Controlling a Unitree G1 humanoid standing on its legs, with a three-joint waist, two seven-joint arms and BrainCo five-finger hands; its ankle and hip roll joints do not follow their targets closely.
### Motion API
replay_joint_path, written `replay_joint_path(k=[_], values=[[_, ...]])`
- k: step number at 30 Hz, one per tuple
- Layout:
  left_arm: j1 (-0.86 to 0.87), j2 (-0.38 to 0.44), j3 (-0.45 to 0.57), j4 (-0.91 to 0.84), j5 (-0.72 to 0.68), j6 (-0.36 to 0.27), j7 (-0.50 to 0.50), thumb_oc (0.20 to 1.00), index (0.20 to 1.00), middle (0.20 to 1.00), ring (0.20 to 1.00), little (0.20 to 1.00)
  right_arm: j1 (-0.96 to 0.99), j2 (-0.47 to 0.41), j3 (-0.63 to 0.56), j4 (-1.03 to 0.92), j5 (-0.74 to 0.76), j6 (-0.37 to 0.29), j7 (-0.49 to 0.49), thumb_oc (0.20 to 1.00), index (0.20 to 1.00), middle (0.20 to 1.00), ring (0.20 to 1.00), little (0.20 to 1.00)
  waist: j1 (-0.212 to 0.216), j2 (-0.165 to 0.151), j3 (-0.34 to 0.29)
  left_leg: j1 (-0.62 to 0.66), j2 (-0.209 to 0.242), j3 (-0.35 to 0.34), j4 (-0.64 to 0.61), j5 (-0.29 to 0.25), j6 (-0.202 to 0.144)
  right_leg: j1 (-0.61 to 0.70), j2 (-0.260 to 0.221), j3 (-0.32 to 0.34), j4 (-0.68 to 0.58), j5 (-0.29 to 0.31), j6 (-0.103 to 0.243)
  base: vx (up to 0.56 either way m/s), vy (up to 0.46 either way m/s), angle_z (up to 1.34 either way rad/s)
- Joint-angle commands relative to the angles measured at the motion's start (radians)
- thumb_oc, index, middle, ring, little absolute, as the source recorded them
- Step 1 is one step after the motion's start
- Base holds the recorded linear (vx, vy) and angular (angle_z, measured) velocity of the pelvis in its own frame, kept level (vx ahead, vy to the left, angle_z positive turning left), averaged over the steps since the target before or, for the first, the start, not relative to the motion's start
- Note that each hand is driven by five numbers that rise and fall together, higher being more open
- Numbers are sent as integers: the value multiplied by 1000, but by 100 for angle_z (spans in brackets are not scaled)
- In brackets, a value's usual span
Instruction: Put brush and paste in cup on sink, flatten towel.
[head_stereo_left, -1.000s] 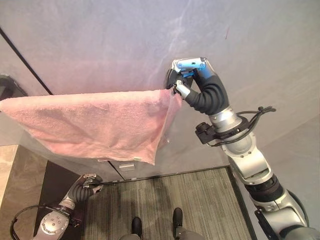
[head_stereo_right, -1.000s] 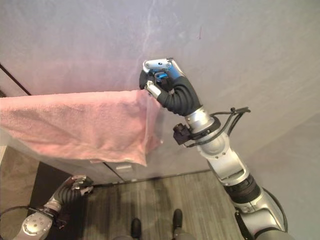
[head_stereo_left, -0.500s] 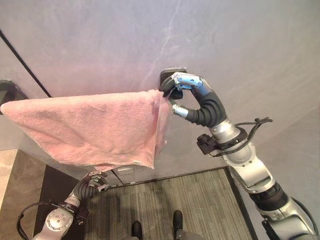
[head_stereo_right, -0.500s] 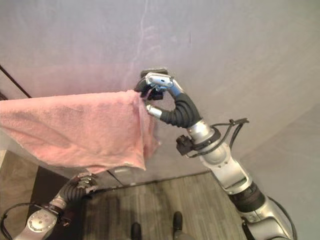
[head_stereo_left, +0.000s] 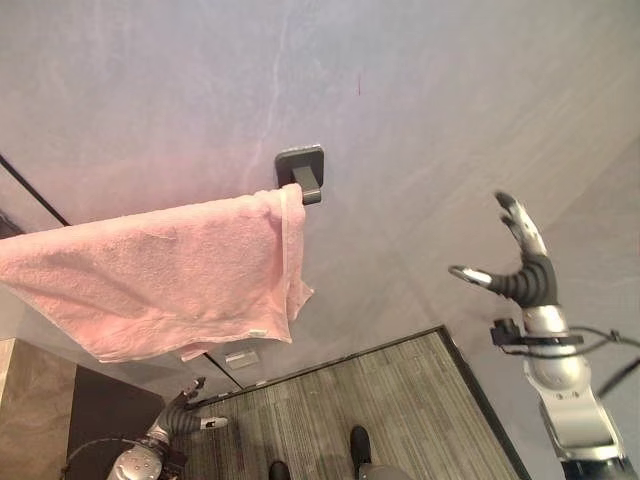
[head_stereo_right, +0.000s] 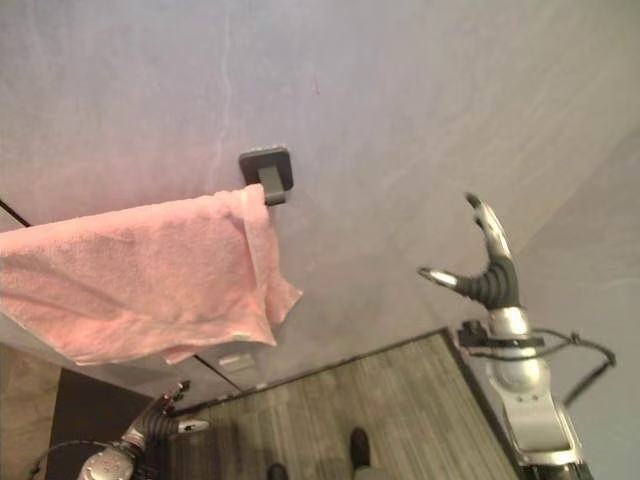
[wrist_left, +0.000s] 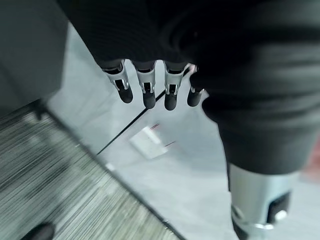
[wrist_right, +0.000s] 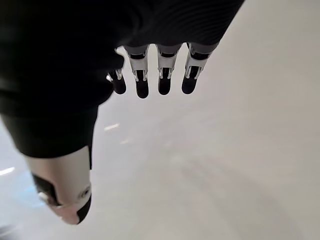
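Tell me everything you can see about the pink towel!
The pink towel looks soft and fluffy, like terry cloth. It hangs over a bar along the grey wall, and the bar's dark square bracket shows at its right end. It lies mostly spread out, but the end by the bracket is bunched, with a corner drooping lower. A small tag shows at its bottom edge. Neither hand touches it.

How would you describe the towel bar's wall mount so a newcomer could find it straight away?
Start at the big grey wall and find the pink towel draped over a bar. Follow the towel to its end on the robot's right: just past it sits the mount, a small dark grey square plate with a short stub. It is the one dark fitting on that pale stretch of wall.
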Motion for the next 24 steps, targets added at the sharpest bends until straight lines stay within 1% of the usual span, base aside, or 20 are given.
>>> replay_joint_path(k=[1, 2, 3, 4, 5, 6, 7, 8, 9, 10, 11, 12, 14, 15, 18, 22, 23, 24], values=[[-37, 17, 17, 74, 75, 0, 61, 1000, 1000, 1000, 1000, 1000, -30, 1, -64, 36, 28, -33, -58, 1000, 1000, 1000, 1000, 1000, -13, -15, -3, -55, 18, -27, 6, 30, -7, 56, -65, -31, 7, -12, 81, 16, -34, 9], [-37, 17, 17, 75, 75, -1, 62, 1000, 1000, 1000, 1000, 1000, -30, 1, -64, 37, 28, -33, -58, 1000, 1000, 1000, 1000, 1000, -13, -14, -3, -55, 18, -27, 6, 30, -7, 56, -65, -31, 7, -12, 81, 46, -64, 4], [-53, -35, 44, 189, 62, 10, 99, 1000, 1000, 1000, 1000, 1000, 2, -5, -45, 216, 31, -8, -51, 1000, 1000, 1000, 1000, 1000, -16, -15, 0, -42, 25, -24, 6, 29, -13, 67, -60, -30, 7, -19, 76, 27, -63, 3], [-66, -55, 45, 249, 63, 15, 107, 1000, 1000, 1000, 1000, 1000, 4, -17, -29, 266, 10, 8, -51, 1000, 1000, 1000, 1000, 1000, -18, -16, -3, -45, 27, -21, 6, 35, -15, 64, -58, -27, 7, -17, 73, 29, -64, 1], [-69, -57, 44, 254, 63, 13, 109, 1000, 1000, 1000, 1000, 1000, 1, -19, -28, 270, 10, 7, -52, 1000, 1000, 1000, 1000, 1000, -18, -15, -2, -45, 27, -21, 6, 35, -15, 63, -58, -27, 7, -17, 73, 24, -74, -1], [-105, -105, 65, 404, 51, 24, 146, 1000, 1000, 1000, 1000, 1000, -7, -35, 41, 458, -15, 39, -19, 1000, 1000, 1000, 1000, 1000, -15, -18, -3, -35, 33, -20, 6, 34, -22, 74, -50, -25, 7, -25, 67, 40, -111, -4], [-140, -137, 77, 516, 40, 35, 169, 1000, 1000, 1000, 1000, 1000, -42, -39, 124, 633, -12, 74, 26, 1000, 1000, 1000, 1000, 1000, -11, -22, -6, -31, 39, -21, 6, 39, -29, 80, -44, -25, 7, -31, 61, 33, -112, -6], [-142, -137, 79, 517, 40, 34, 169, 1000, 1000, 1000, 1000, 1000, -45, -39, 125, 636, -12, 73, 25, 1000, 1000, 1000, 1000, 1000, -13, -23, -8, -36, 38, -21, 6, 42, -29, 76, -44, -24, 7, -28, 61, 34, -148, 3], [-179, -164, 83, 649, 26, 46, 181, 1000, 1000, 1000, 1000, 1000, -106, -2, 250, 909, 21, 108, 100, 1000, 1000, 1000, 1000, 1000, -2, -30, -11, -33, 47, -32, 6, 50, -39, 86, -34, -29, 7, -38, 51, 32, -123, 3], [-189, -169, 87, 680, 17, 49, 184, 1000, 1000, 1000, 1000, 1000, -124, 20, 281, 978, 37, 114, 122, 1000, 1000, 1000, 1000, 1000, 2, -32, -11, -32, 50, -37, 6, 51, -41, 90, -31, -33, 7, -43, 49, 39, -122, 3], [-189, -169, 87, 680, 17, 49, 184, 1000, 1000, 1000, 1000, 1000, -124, 20, 281, 978, 37, 113, 122, 1000, 1000, 1000, 1000, 1000, 2, -32, -11, -32, 50, -37, 6, 51, -41, 90, -31, -34, 7, -43, 49, 45, -88, 5], [-197, -179, 87, 707, -5, 46, 179, 1000, 1000, 1000, 1000, 1000, -149, 76, 305, 1147, 101, 127, 160, 1000, 1000, 1000, 1000, 1000, 12, -32, -15, -31, 53, -50, 6, 54, -44, 98, -26, -40, 7, -50, 43, 46, -83, 5], [-201, -180, 88, 706, -38, 38, 169, 1000, 1000, 1000, 1000, 1000, -166, 110, 339, 1201, 124, 128, 203, 1000, 1000, 1000, 1000, 1000, 21, -31, -16, -31, 54, -67, 6, 58, -47, 109, -22, -53, 7, -58, 38, 46, -78, 7], [-201, -180, 88, 706, -38, 38, 168, 1000, 1000, 1000, 1000, 1000, -167, 111, 339, 1202, 125, 127, 203, 1000, 1000, 1000, 1000, 1000, 19, -31, -15, -31, 54, -68, 6, 58, -47, 110, -23, -54, 7, -58, 38, 25, -45, 29], [-197, -189, 71, 683, -68, 22, 150, 1000, 1000, 1000, 1000, 1000, -169, 130, 401, 1189, 102, 124, 241, 1000, 1000, 1000, 1000, 1000, 39, -34, -13, -34, 53, -104, 6, 66, -50, 129, -19, -77, 7, -71, 31, 23, -68, 38], [-213, -195, 49, 654, -99, 6, 140, 1000, 1000, 1000, 1000, 1000, -187, 156, 439, 1231, 77, 124, 241, 1000, 1000, 1000, 1000, 1000, 53, -35, -12, -42, 49, -145, 6, 73, -52, 148, -13, -108, 7, -88, 21, 16, -39, 33], [-213, -195, 49, 654, -99, 6, 140, 1000, 1000, 1000, 1000, 1000, -187, 157, 439, 1232, 77, 123, 241, 1000, 1000, 1000, 1000, 1000, 51, -35, -12, -42, 49, -147, 6, 73, -52, 149, -14, -109, 7, -88, 21, 1, -38, 36], [-219, -195, 36, 631, -109, -1, 136, 1000, 1000, 1000, 1000, 1000, -188, 162, 457, 1234, 64, 123, 246, 1000, 1000, 1000, 1000, 1000, 58, -36, -9, -51, 45, -173, 6, 80, -57, 159, -12, -136, 7, -93, 17, -7, -41, 38]])
